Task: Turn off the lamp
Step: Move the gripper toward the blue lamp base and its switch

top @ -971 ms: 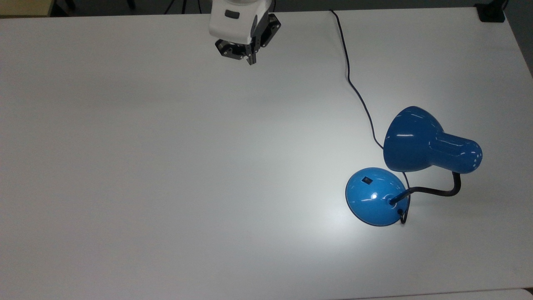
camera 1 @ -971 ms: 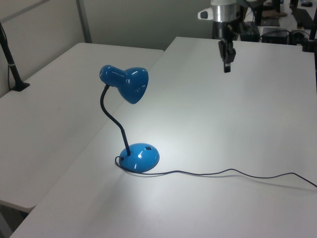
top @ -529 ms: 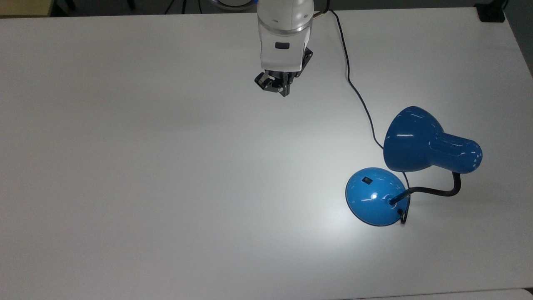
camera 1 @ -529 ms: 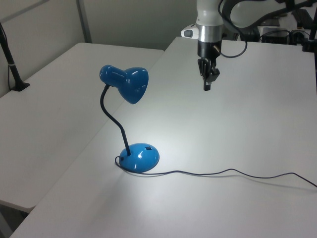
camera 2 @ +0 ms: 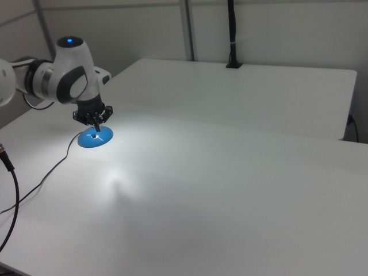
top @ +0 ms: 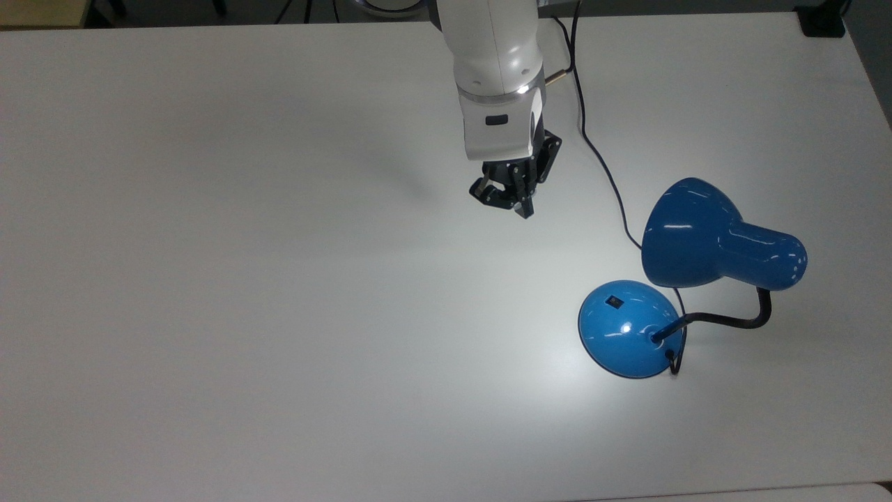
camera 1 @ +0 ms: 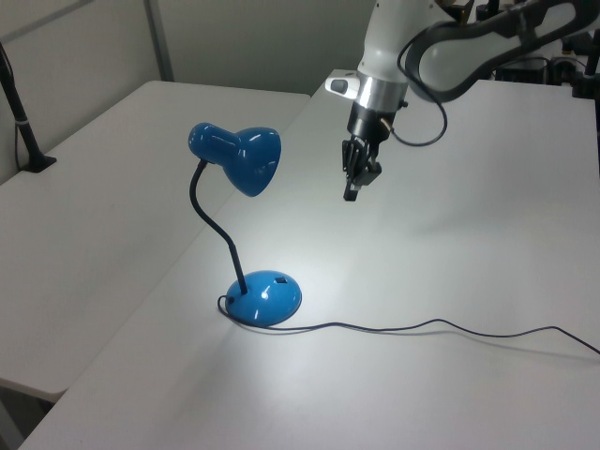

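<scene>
White worktop (top: pixel 244 279) carries the blue lamp (top: pixel 697 244) at the top view's right, its black switch (top: pixel 614 302) on the domed base (top: pixel 624 335); the hand (top: pixel 521 206), fingers pinched together and empty, hangs up-left of it. From the left view, the hand (camera 1: pixel 352 190) hovers right of the shade (camera 1: pixel 255 159). From the right view, the hand (camera 2: pixel 96 125) overlaps the base (camera 2: pixel 95 138), cord (camera 2: pixel 40 178) trailing nearer.

White table (top: pixel 209 314), adjoining table (camera 1: pixel 103 187), perhaps a black clamp-mounted pole (camera 1: pixel 19 117) at its edge.
</scene>
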Tool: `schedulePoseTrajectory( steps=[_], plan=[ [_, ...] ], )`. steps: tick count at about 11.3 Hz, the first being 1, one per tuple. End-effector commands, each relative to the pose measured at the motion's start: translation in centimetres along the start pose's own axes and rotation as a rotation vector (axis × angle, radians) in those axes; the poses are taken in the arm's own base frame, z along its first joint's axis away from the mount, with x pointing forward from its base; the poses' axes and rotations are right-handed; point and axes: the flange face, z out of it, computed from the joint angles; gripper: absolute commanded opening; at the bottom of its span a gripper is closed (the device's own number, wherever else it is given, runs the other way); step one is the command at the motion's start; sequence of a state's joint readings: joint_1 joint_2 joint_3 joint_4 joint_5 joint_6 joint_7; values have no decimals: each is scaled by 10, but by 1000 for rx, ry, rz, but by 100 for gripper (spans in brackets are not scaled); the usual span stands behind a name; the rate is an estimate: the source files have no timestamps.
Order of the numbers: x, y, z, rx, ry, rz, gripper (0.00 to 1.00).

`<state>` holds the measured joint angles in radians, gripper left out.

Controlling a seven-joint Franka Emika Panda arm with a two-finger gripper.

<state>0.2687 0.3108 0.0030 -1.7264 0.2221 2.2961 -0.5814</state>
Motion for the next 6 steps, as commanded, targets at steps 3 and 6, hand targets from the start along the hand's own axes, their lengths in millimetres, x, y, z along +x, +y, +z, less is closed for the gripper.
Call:
schedulePoseTrajectory(
  steps=[3, 6],
  plan=[
    [27, -32, 78, -59, 119, -44, 1],
    [40, -43, 99, -93, 186, -50, 1]
  ],
)
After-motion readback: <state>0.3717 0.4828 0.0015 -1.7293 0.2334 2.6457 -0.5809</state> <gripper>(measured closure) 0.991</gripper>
